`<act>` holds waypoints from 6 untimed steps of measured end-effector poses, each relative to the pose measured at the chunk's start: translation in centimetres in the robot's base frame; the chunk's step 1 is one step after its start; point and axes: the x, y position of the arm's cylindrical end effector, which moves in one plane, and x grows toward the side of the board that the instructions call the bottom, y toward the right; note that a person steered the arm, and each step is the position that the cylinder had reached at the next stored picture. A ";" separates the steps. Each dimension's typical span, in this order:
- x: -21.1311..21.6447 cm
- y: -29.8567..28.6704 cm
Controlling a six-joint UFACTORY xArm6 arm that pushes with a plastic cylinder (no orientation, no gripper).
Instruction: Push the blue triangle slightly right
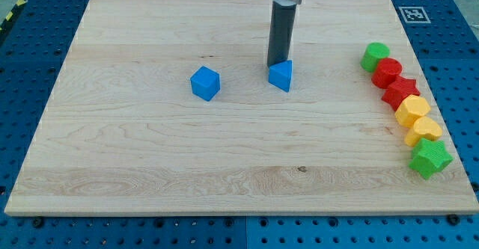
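Note:
The blue triangle (281,75) lies on the wooden board (150,152), a little right of the middle and toward the view's top. My tip (275,63) is at the triangle's top-left edge, touching it or nearly so; the dark rod rises straight up from there to the view's top. A blue cube (205,83) sits to the view's left of the triangle, well apart from it.
Along the board's right edge runs a line of blocks: a green round block (375,56), a red round block (387,72), a red star (400,90), two yellow blocks (412,111) (424,129), and a green star (429,158). A tag marker (411,14) sits at the top right corner.

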 end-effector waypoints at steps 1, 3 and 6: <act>2.5 -4.0; 3.3 0.3; 4.7 2.0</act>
